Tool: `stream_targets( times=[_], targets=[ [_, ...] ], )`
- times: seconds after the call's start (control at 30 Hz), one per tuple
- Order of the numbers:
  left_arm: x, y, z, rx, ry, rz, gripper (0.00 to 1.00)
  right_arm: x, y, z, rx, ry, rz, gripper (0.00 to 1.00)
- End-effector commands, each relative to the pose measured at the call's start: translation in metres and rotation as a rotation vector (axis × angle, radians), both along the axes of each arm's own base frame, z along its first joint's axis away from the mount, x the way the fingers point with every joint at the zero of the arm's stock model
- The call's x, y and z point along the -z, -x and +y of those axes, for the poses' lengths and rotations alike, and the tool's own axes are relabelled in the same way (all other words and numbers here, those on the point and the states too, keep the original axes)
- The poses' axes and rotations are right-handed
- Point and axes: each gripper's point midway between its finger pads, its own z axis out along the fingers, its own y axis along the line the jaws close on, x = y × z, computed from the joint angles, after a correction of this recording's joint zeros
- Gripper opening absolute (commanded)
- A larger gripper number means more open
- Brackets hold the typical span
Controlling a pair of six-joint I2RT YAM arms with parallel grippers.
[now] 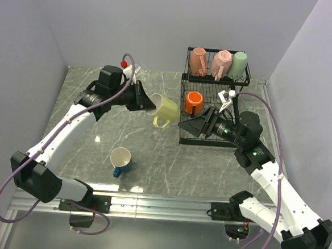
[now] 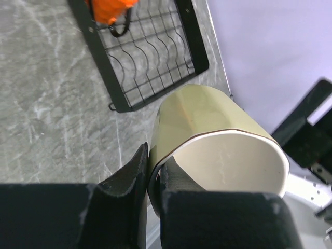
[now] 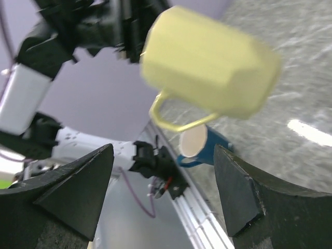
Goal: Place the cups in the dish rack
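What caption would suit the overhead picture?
Left gripper holds a pale yellow mug beside the dish rack, facing the open right gripper.

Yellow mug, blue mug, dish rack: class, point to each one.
yellow mug [image 1: 168, 109], top view, its side wall
blue mug [image 1: 120, 156], top view, its pale inside
dish rack [image 2: 97, 52], left wrist view, its black frame bar
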Motion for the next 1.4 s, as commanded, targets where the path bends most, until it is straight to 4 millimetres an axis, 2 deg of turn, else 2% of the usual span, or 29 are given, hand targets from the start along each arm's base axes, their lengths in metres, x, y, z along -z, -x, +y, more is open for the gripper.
stream_targets(
  times=[0.0,0.13,0.17,0.23,0.3,0.37,0.4,0.47,0.5,0.57,0.67,0.83,0.87,1.0,1.37],
  targets=[
    [-0.061,-0.014,0.008,-0.086,0.120,-0.098,0.00,-0.017,0.015,0.005,-0.084,-0.073,-0.049,0.84],
    [-0.048,-0.019,0.034,-0.193,0.137,-0.036,0.00,-0.014,0.014,0.009,-0.103,-0.098,-0.019,0.84],
    [-0.043,-0.020,0.041,-0.220,0.116,-0.026,0.00,-0.014,0.014,0.009,-0.108,-0.105,-0.018,0.84],
    [-0.017,-0.024,0.068,-0.341,0.046,0.074,0.00,-0.015,0.010,0.012,-0.112,-0.123,0.000,0.84],
    [-0.014,-0.023,0.077,-0.342,0.090,0.113,0.00,-0.020,0.009,0.015,-0.127,-0.149,-0.010,0.84],
    [-0.028,-0.013,0.059,-0.209,0.211,0.065,0.01,-0.012,0.005,0.020,-0.142,-0.170,0.041,0.84],
    [-0.034,-0.010,0.053,-0.184,0.259,0.061,0.00,-0.017,0.007,0.022,-0.166,-0.193,0.024,0.84],
    [-0.057,-0.006,0.040,-0.083,0.347,0.011,0.00,-0.007,0.005,0.025,-0.182,-0.219,0.085,0.84],
    [-0.062,-0.004,0.035,-0.065,0.384,0.030,0.01,-0.013,0.008,0.026,-0.204,-0.249,0.059,0.84],
    [-0.081,0.001,0.028,0.011,0.436,-0.023,0.01,-0.008,0.007,0.029,-0.224,-0.287,0.121,0.84],
    [-0.096,0.004,0.016,0.066,0.471,-0.060,0.01,-0.014,0.003,0.033,-0.255,-0.334,0.147,0.84],
    [-0.100,0.009,0.005,0.096,0.524,-0.064,0.01,-0.028,-0.007,0.040,-0.282,-0.372,0.141,0.84],
    [-0.100,0.009,0.003,0.099,0.529,-0.064,0.01,-0.036,-0.009,0.040,-0.281,-0.377,0.126,0.84],
    [-0.095,0.011,-0.004,0.109,0.543,-0.049,0.01,-0.046,-0.014,0.044,-0.290,-0.394,0.108,0.84],
    [-0.098,0.014,-0.027,0.116,0.586,-0.054,0.01,-0.060,-0.028,0.061,-0.320,-0.444,0.120,0.83]
  ],
)
